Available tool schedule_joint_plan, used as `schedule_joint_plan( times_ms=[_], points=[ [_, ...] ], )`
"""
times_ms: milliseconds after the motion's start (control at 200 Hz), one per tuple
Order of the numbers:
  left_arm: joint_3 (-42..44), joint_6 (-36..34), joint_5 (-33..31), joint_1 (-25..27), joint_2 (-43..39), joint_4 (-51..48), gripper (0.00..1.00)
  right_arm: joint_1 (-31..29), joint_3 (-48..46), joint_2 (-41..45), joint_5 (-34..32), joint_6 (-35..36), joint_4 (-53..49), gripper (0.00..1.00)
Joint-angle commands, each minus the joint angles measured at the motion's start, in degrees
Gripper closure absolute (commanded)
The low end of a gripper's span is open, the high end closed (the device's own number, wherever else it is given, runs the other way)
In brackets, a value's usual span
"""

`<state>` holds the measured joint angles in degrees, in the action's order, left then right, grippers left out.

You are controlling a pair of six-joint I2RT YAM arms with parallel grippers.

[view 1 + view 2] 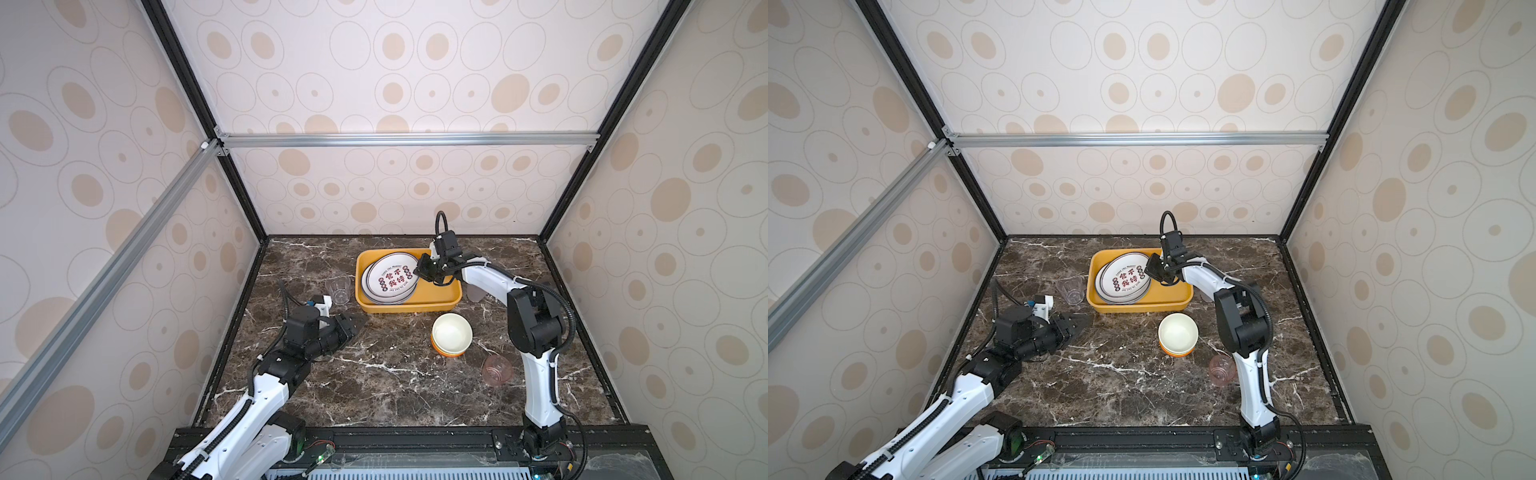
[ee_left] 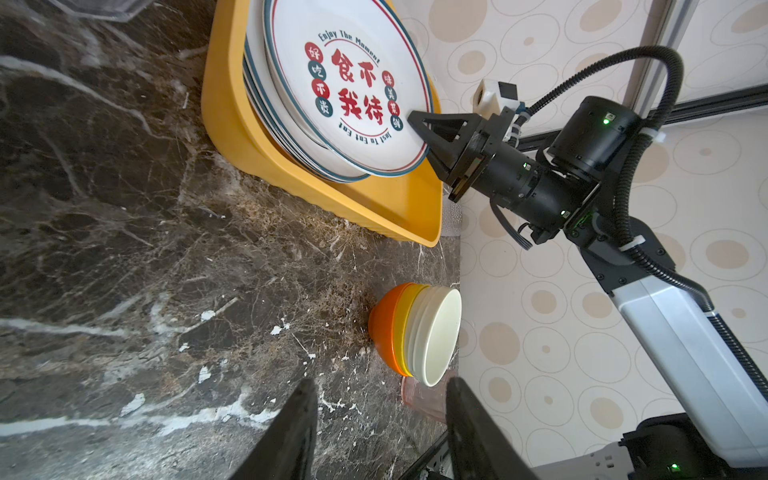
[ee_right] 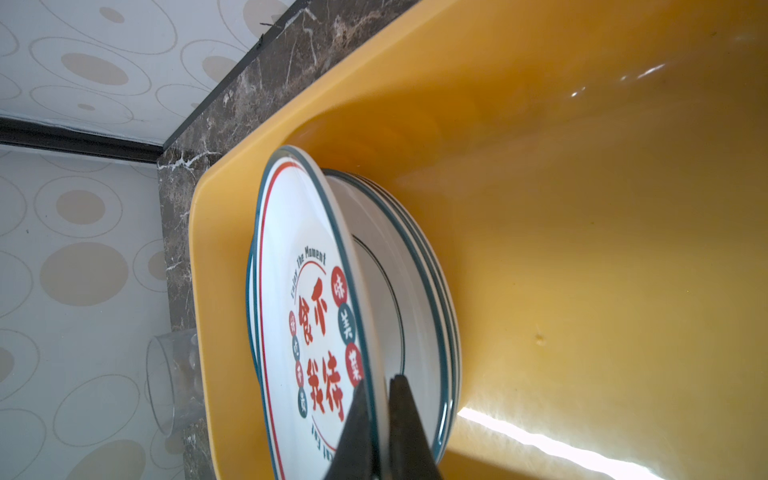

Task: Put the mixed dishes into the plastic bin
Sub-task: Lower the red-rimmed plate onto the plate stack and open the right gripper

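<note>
a) left arm (image 1: pixel 266 386): base at lower left of frame in both top views, forearm stretched toward centre, wrist low over worktop (image 1: pixel 374 374).
b) left claw (image 1: pixel 360 319): points right, fingers (image 2: pixel 291 432) parted, nothing between them.
c) right arm (image 1: pixel 536 374): base at lower right, elbow raised, white forearm reaching left toward centre.
d) right claw (image 1: pixel 419 271): tilted downward, jaws pinched on rim of top plate (image 3: pixel 291 291); both fingers (image 3: pixel 405 424) flank rim in right wrist view.

Grey cup (image 1: pixel 474 294) mostly behind right arm (image 1: pixel 487 276)
</note>
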<state>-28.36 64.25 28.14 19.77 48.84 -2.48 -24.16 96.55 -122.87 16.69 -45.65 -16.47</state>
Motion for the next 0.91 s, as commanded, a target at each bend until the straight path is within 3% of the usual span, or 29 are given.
schedule_joint_plan(
  times_ms=[0,385,730,900],
  points=[
    [-0.03,-1.06,-0.21,0.07,-0.07,-0.86,0.5,-0.31,1.98,-0.79,0.87,-0.95,1.84,1.0],
    [0.59,-0.95,-0.26,-0.05,-0.43,-0.86,0.5,-0.74,2.76,-2.52,1.44,-1.2,1.8,0.99],
    [0.87,-0.97,-0.1,-0.13,-0.43,-0.78,0.5,-1.03,3.29,-3.52,1.02,-1.42,-0.01,0.77],
    [1.03,-0.96,-0.04,-0.21,-0.33,-0.61,0.5,-0.97,2.59,-2.92,-0.11,-0.8,-1.14,0.75]
  ],
)
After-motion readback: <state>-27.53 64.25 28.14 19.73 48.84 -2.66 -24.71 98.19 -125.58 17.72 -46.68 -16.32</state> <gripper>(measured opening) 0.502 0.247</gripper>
